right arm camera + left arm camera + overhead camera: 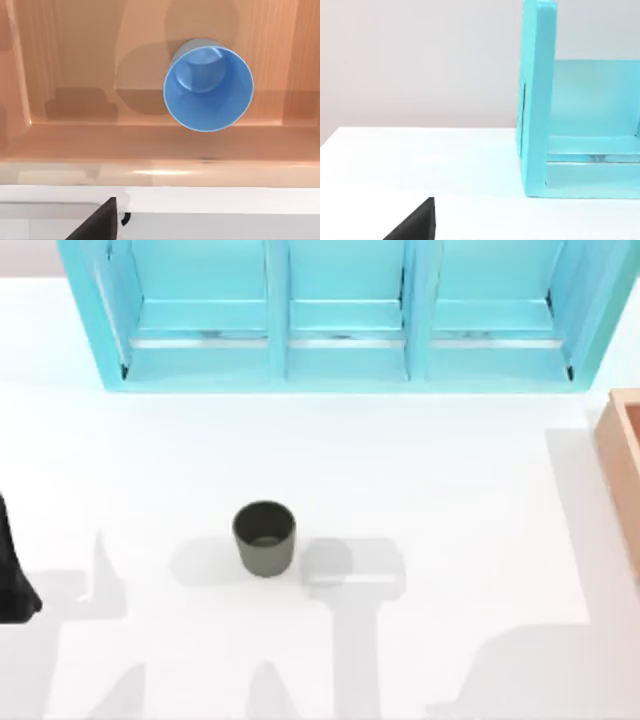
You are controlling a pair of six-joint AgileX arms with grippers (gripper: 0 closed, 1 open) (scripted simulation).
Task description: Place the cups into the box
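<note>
R gripper: a dark finger tip is showing in the right wrist view, hanging above the near wall of the tan, wood-coloured box with thick light-brown walls; can't tell if its fingers are open or closed, and it is gripping nothing visible. Inside that box the small bright blue tapered handleless cup is sitting upright on the wooden floor, mouth up and empty, apart from the finger tip and close to the near inner wall.

In the top view, taking the table centre as the dial's hub, the box is lying at approx. 3 o'clock, cut by the edge. The small dark olive-grey tapered handleless cup is standing upright on the white table, just off the hub toward 7 o'clock, well apart from the box, nothing in it.

L arm is sitting at approx. 9 o'clock, a dark shape at the table's left edge; L gripper is looking across the table, fingers' state can't tell.

The big cyan three-bay shelf unit is standing at 12 o'clock, all three bays holding nothing.
</note>
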